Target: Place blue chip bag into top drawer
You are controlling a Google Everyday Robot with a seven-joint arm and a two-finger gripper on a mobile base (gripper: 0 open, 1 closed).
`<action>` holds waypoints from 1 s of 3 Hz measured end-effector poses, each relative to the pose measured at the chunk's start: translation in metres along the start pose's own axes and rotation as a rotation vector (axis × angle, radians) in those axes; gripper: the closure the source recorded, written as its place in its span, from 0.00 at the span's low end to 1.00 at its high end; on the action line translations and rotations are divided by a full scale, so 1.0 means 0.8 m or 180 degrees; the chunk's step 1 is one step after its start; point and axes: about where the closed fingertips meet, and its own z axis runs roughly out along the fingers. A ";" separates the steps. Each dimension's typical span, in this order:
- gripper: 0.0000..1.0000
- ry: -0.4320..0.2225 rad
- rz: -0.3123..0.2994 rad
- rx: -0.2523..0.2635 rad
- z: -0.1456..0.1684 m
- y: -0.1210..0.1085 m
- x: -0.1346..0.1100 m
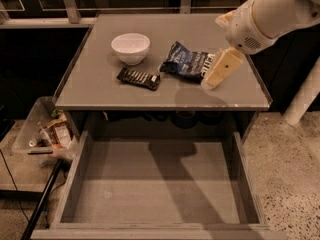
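Note:
The blue chip bag (pixel 186 62) lies crinkled on the gray cabinet top (pixel 100 91), right of middle, with white lettering. The gripper (pixel 218 73) hangs from the white arm at the upper right, its cream fingers at the bag's right end, well above the tabletop. The top drawer (pixel 80 169) is pulled out below the cabinet top, wide and shallow, with nothing in it.
A white bowl (pixel 130 47) stands on the top at the left. A flat black-wrapped bar (pixel 139 78) lies in front of it. A clear plastic bin of snacks (pixel 46 131) sits on the floor at the left. A white post (pixel 305 94) stands at the right.

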 end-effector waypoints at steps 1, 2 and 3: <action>0.00 -0.0120 -0.0077 -0.0194 0.029 -0.025 0.015; 0.00 -0.0156 -0.0041 -0.0306 0.053 -0.053 0.038; 0.00 -0.0049 -0.0030 -0.0268 0.078 -0.068 0.049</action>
